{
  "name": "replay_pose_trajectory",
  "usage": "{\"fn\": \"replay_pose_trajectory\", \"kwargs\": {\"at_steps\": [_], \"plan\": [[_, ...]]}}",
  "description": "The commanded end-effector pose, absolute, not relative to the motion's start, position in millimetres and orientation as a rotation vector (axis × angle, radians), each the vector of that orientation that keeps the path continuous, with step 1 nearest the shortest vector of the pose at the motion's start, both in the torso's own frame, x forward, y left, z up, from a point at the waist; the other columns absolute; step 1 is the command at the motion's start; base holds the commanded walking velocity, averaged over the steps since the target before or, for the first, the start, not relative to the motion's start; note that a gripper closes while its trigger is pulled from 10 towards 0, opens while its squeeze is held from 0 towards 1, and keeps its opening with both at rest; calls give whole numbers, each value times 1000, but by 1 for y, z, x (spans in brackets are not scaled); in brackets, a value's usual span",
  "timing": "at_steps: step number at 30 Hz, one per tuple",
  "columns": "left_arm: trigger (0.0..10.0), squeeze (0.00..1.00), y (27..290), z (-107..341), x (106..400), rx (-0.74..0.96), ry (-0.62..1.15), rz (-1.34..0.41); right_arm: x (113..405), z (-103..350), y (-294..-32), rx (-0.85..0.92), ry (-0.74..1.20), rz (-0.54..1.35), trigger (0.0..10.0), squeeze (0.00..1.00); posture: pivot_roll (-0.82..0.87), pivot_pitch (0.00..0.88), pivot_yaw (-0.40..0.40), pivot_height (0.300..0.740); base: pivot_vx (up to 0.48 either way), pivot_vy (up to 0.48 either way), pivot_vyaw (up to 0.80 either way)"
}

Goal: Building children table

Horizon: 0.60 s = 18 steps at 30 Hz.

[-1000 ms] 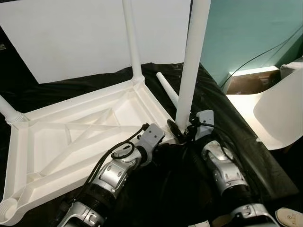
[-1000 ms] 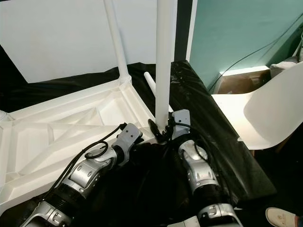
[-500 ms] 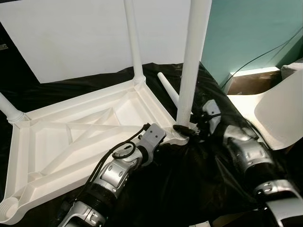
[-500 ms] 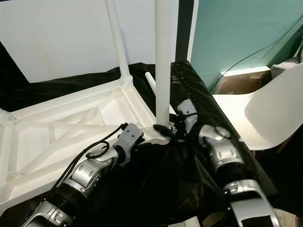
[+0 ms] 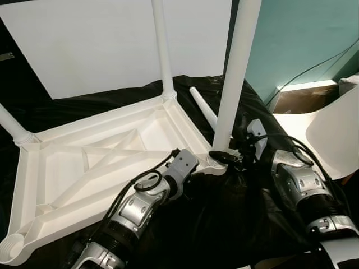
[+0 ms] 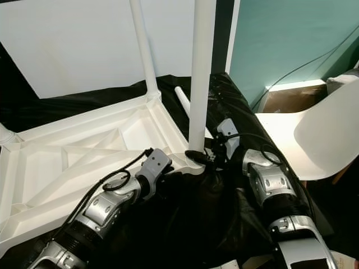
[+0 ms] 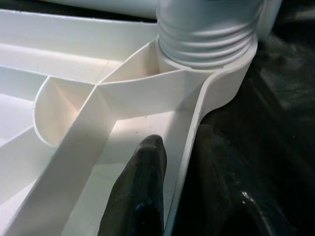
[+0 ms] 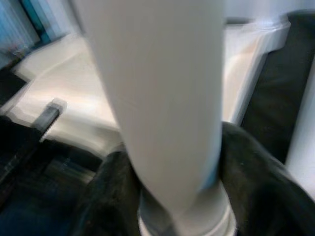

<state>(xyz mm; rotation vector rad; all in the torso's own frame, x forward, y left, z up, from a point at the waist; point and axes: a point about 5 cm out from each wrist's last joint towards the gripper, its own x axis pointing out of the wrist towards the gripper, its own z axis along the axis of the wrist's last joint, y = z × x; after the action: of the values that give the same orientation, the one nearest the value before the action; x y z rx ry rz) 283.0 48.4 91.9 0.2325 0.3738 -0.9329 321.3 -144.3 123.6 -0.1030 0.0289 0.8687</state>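
The white table top [image 5: 101, 162] lies upside down on black cloth. Upright legs stand in its far corner [image 5: 162, 50], left corner [image 5: 12, 128] and near right corner [image 5: 235, 73]. My right gripper [image 5: 225, 158] is shut on the base of the near right leg [image 8: 167, 98], one finger [image 8: 110, 196] on each side, just above the threaded socket [image 7: 206, 34]. My left gripper [image 7: 179, 191] is shut on the table rim beside that socket, one finger [image 7: 142, 187] inside the rim and the other outside. A loose leg [image 5: 203, 107] lies on the cloth behind.
An open socket [image 5: 11, 246] sits at the table's near left corner. A white chair [image 5: 336, 134] stands close on the right, with a cardboard box [image 5: 297, 98] and a cable behind it. A white board [image 5: 84, 45] leans against the back wall.
My right forearm has swung from in front of the leg round to its right side, the gripper staying on the leg's base. The left gripper has kept its hold on the rim.
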Motion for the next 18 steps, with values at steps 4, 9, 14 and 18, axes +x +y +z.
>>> {"fn": "replay_pose_trajectory", "kwargs": {"at_steps": [4,9,14,18], "plan": [[10000,0,52,60,264,199,565,-1060,299,91,-137,-26,-49,299,0,0,44,0,35,740,0,0,0],[10000,0,54,59,261,200,572,-1055,300,94,-132,-48,-60,214,7373,0,45,0,35,740,0,0,0],[10000,0,53,58,260,199,576,-1053,300,94,-123,-27,-44,350,10000,471,50,0,32,740,0,0,0],[10000,0,54,58,261,196,573,-1043,303,100,-119,-2,-53,469,10000,1000,52,0,28,740,0,0,0]]}}
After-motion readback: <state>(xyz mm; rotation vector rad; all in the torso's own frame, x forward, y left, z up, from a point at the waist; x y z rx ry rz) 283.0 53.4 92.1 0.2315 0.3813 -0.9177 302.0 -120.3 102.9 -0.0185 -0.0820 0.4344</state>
